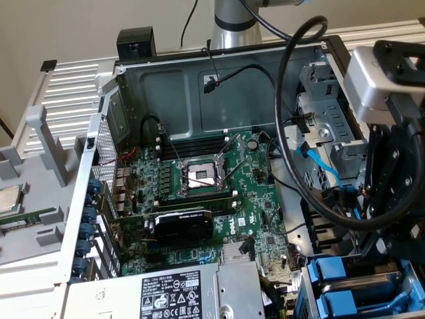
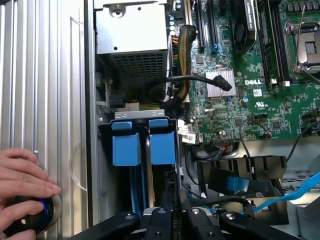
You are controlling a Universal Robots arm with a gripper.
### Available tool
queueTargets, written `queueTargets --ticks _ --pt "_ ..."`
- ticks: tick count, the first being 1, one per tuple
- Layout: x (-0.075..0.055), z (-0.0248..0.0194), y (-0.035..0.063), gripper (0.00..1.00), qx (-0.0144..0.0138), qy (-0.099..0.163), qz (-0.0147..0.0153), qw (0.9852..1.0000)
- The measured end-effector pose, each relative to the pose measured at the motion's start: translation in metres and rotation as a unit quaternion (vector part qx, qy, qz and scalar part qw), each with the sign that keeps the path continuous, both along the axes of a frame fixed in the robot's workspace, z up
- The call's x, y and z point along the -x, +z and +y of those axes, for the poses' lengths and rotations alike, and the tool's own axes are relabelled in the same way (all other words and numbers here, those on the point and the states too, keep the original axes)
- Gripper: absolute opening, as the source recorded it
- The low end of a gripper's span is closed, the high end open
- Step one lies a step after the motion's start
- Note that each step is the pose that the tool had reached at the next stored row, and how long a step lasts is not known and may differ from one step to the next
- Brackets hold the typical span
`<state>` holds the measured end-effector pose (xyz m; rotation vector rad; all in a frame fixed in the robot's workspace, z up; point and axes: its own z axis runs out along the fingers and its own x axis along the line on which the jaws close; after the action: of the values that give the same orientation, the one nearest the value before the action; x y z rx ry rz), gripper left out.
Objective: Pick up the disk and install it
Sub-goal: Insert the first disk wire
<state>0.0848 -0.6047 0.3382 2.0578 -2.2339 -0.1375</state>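
Two blue plastic carrier fronts stand side by side in the drive bay of the open computer case. The disk (image 2: 162, 145) is the one nearer the motherboard, and its metal body is hidden down in the bay. The exterior view shows that blue carrier (image 1: 332, 271) at the lower right, under the arm's black gripper body. My gripper (image 2: 174, 181) is shut, its two black fingers (image 2: 161, 220) close together. Their tips sit right at the near end of this carrier. I cannot tell whether they pinch it or only touch it.
The second blue carrier (image 2: 126, 148) sits beside the disk, toward the case wall. The grey power-supply box (image 2: 131, 32) lies just beyond the bay, with black cables (image 2: 200, 79) and blue cables (image 2: 280, 200) close by. A person's hand (image 2: 22, 172) rests on a black knob outside the case. The motherboard (image 1: 219, 193) fills the case floor.
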Motion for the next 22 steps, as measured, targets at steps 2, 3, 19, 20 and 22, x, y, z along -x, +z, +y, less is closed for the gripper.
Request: queueTargets --ticks 2,3,19,20,22 --pt "-0.0001 0.0000 0.0000 0.16 0.0000 0.000 0.0000 1.0000" --pt "-0.0001 0.0000 0.0000 0.16 0.0000 0.000 0.0000 1.0000" --pt "0.0006 0.0000 -0.0018 0.16 0.0000 0.000 0.0000 1.0000" --pt "0.0006 0.0000 -0.0019 0.16 0.0000 0.000 0.0000 1.0000" --pt "0.0006 0.0000 -0.0021 0.16 0.0000 0.000 0.0001 1.0000"
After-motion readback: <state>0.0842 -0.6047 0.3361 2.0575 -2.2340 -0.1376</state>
